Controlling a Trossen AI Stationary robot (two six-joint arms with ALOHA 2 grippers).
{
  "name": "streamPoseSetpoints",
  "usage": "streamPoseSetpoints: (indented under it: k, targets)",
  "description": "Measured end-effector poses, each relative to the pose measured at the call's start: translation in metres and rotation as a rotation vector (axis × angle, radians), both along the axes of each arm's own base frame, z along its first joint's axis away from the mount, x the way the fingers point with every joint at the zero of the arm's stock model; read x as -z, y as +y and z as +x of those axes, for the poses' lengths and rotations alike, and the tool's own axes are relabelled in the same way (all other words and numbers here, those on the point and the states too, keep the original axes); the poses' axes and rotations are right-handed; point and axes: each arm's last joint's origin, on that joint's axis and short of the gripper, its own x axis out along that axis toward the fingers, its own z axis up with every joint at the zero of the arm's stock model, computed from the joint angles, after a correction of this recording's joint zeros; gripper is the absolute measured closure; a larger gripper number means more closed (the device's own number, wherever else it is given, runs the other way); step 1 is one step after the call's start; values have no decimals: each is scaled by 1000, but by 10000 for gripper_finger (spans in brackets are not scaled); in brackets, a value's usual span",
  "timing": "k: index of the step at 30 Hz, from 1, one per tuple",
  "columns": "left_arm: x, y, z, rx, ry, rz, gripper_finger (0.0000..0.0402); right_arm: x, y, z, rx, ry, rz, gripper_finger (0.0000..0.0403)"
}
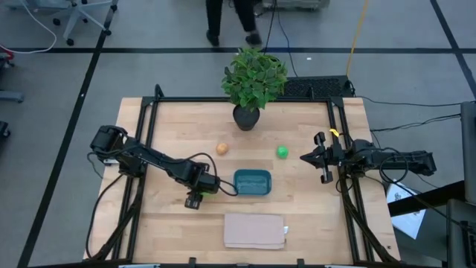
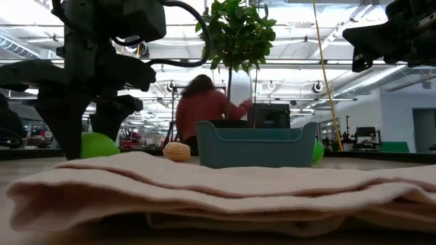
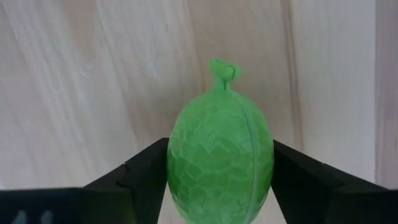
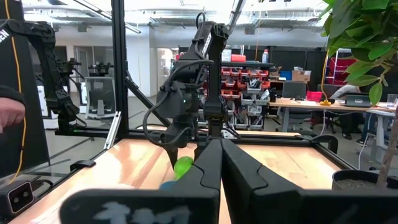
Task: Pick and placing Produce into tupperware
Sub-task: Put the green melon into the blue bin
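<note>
1. Your left claw (image 1: 195,199) sits low on the bench (image 1: 178,231), just left of the teal tupperware (image 1: 253,182).
2. In the left wrist view its two dark fingers (image 3: 140,177) press on either side of the yellow-green oblong fruit (image 3: 221,165) — the claw is clamped on that fruit, stem end pointing away from the camera.
3. From bench height, the same fruit (image 2: 97,145) shows behind the left claw (image 2: 85,129), down near the bench surface; whether it touches the wood or is slightly raised you cannot tell from here.
4. The tupperware (image 2: 255,146) stands upright in the middle of the bench, apart from the left claw, with the beige folded cloth (image 1: 255,231) lying in front of it.
5. The tan-orange egg-like piece (image 1: 222,149) rests on the bench behind and to the left of the tupperware — near the pot of the leafy plant (image 1: 253,78).
6. The bright green round ball (image 1: 282,152) lies behind and to the right of the tupperware.
7. Your right claw (image 1: 316,158) waits at the right side of the bench, its fingers (image 4: 239,168) pressed together with nothing between them.
8. A person in a red top (image 2: 202,109) sits in the room beyond the bench.
</note>
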Motion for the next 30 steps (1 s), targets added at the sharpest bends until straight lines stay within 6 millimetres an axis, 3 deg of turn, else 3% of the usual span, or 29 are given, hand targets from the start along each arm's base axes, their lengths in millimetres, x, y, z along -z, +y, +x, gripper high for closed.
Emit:
streamPoseSetpoints:
  k: [10,17,30]
  targets:
    - [-32,6,13,39,22,19,163,0,0,0,1,0,0,403]
    - [-67,14,14,70,16,42,161,0,0,0,0,0,0,403]
    - [-147,37,-24,18,-318,7,160,0,0,0,0,3,0,403]
